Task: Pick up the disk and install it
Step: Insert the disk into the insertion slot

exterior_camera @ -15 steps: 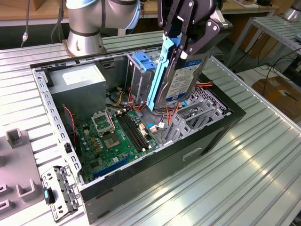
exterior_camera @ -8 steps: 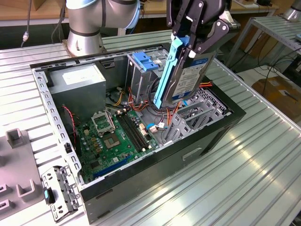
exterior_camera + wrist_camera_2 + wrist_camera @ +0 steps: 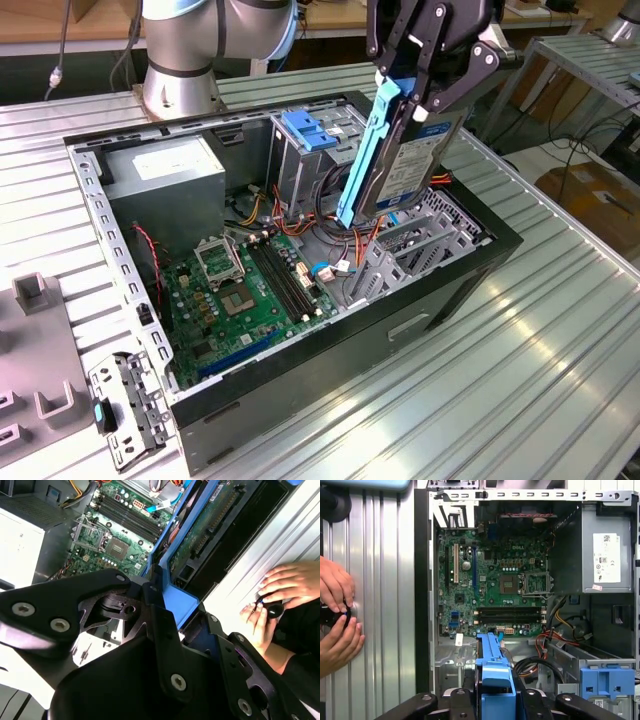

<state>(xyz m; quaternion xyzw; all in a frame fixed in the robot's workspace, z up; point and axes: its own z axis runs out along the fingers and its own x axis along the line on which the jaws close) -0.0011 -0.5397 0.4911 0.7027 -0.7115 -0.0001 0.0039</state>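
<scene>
Silver disk [image 3: 418,160], blue rails [image 3: 362,150]; green motherboard [image 3: 240,300]; ribbed grey table [image 3: 500,380]

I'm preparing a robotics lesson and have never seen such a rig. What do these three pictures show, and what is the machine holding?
This is a robot arm with a gripper, a two-fingered claw. The exterior view comes from a camera off the arm; both wrist views come from cameras riding near the claw. On a ribbed metal table lies an open computer case, its green motherboard showing. The gripper is shut on the disk, a hard drive with blue rails, tilted above the case. A person's hands are over the table beside the case.
</scene>
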